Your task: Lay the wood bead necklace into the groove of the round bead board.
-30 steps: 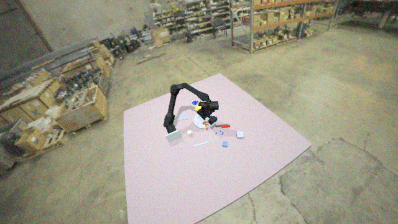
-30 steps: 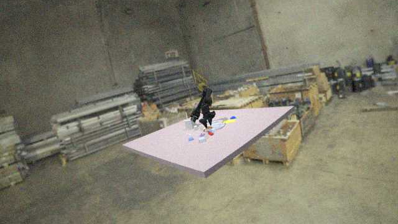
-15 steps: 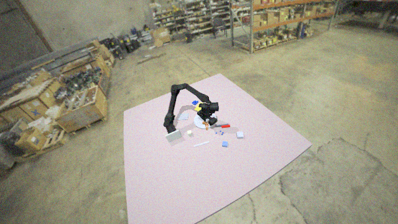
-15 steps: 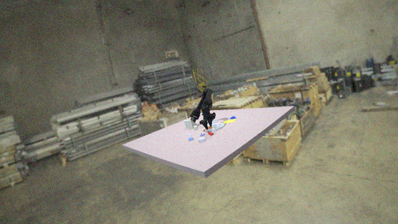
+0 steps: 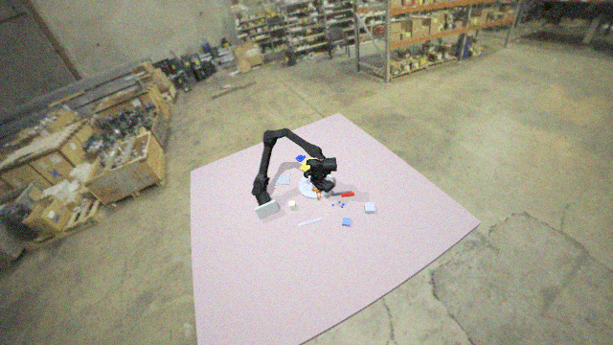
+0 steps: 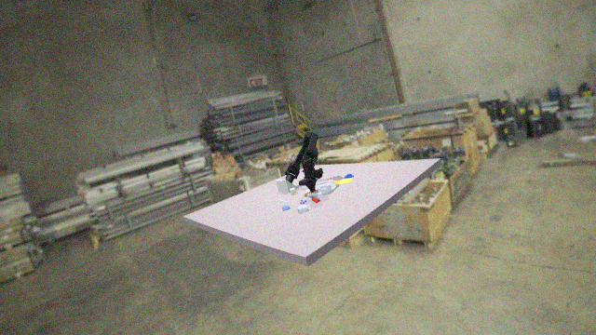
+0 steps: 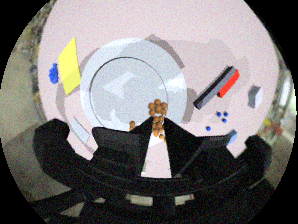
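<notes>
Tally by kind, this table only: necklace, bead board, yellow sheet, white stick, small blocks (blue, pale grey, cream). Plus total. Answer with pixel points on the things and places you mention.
wood bead necklace (image 5: 318, 194) (image 7: 158, 107): 1
round bead board (image 5: 307, 187) (image 6: 329, 188) (image 7: 93, 82): 1
yellow sheet (image 5: 305, 167) (image 6: 344, 180) (image 7: 70, 67): 1
white stick (image 5: 310, 221) (image 6: 283, 201): 1
small blocks: 3, one each of blue block (image 5: 346, 221) (image 6: 286, 207) (image 7: 232, 137), pale grey block (image 5: 370, 208) (image 6: 303, 209) (image 7: 255, 96), cream block (image 5: 292, 205) (image 6: 293, 191)
Total: 7
</notes>
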You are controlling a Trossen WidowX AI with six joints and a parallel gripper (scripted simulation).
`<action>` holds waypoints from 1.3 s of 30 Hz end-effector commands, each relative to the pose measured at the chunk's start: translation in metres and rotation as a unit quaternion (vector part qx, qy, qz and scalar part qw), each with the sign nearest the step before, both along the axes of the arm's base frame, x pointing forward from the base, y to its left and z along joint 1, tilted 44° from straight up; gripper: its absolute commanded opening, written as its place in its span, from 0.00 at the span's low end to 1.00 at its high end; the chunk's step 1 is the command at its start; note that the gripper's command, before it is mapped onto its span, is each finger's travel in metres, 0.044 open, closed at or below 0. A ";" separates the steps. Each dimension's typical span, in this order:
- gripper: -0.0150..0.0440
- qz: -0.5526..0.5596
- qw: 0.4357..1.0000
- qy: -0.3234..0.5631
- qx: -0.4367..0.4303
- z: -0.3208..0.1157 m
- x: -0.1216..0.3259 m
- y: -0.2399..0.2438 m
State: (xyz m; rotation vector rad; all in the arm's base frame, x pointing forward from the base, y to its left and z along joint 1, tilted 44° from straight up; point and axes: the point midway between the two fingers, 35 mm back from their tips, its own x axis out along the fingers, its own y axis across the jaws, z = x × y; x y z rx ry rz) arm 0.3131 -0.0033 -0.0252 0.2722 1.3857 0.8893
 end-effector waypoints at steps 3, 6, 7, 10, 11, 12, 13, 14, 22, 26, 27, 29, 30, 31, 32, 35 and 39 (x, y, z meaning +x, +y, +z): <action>0.33 0.001 1.000 -0.001 -0.001 0.000 0.000 0.000; 0.29 0.001 1.000 -0.001 -0.001 0.000 0.000 0.000; 0.28 0.001 1.000 -0.001 -0.001 0.000 0.000 0.000; 0.25 0.001 1.000 -0.001 -0.001 0.000 0.000 0.000; 0.25 0.001 1.000 -0.001 -0.001 0.000 0.000 0.000; 0.25 0.001 1.000 -0.001 -0.001 0.000 0.000 0.000; 0.25 0.001 1.000 -0.001 -0.001 0.000 0.000 0.000; 0.25 0.001 1.000 -0.001 -0.001 0.000 0.000 0.000; 0.25 -0.001 1.000 0.001 0.001 0.015 0.001 -0.014; 0.25 -0.002 1.000 0.001 0.001 0.019 0.001 -0.017; 0.25 -0.002 1.000 0.001 0.001 0.020 0.001 -0.016; 0.25 -0.002 1.000 0.001 0.001 0.024 0.001 -0.012; 0.25 -0.002 1.000 0.001 0.001 0.026 0.001 -0.009; 0.25 -0.002 1.000 0.001 0.001 0.028 0.001 -0.007; 0.25 -0.002 1.000 0.001 0.001 0.030 0.000 -0.005; 0.25 -0.002 1.000 0.001 0.002 0.037 -0.001 0.002; 0.25 -0.002 1.000 0.001 0.002 0.046 -0.002 0.011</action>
